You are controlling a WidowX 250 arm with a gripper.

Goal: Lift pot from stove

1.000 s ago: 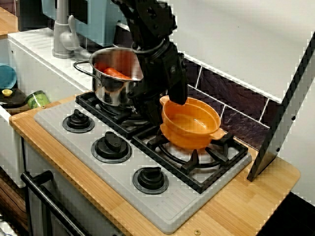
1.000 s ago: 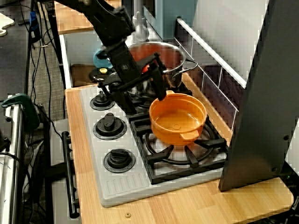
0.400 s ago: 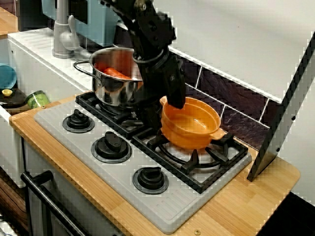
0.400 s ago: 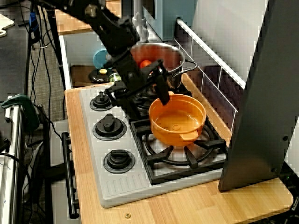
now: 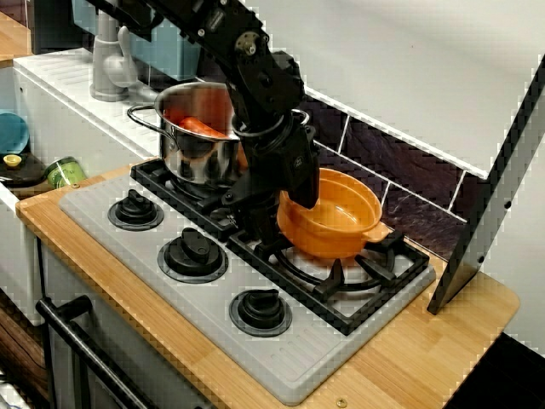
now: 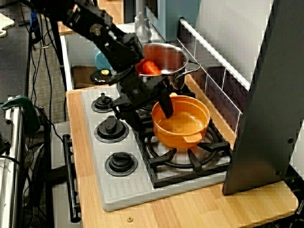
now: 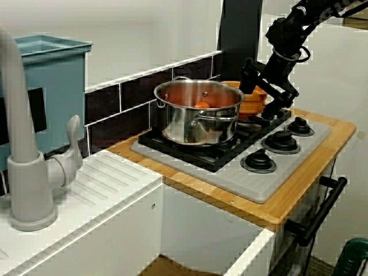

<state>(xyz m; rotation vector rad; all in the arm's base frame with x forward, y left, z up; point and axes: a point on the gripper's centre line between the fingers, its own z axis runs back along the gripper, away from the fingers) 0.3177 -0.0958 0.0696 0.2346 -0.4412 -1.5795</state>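
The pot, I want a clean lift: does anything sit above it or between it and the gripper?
Nothing visible does. The gripper straddles the pot's near rim, one finger inside, one outside. The steel pot stands beside it on the stove, not over it.

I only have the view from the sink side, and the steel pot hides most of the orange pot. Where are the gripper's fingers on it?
Observer: In the view from the front, the gripper straddles the orange pot at the rim nearest the steel pot: one finger inside, the other outside.
Operator: Is it clamped?
Observer: I cannot tell; the outer finger is partly hidden by the arm.
Operator: Anything in the orange pot?
Observer: Nothing visible; from the front its inside looks empty. It sits over the right burner's grate, and I cannot tell whether it is clear of it.
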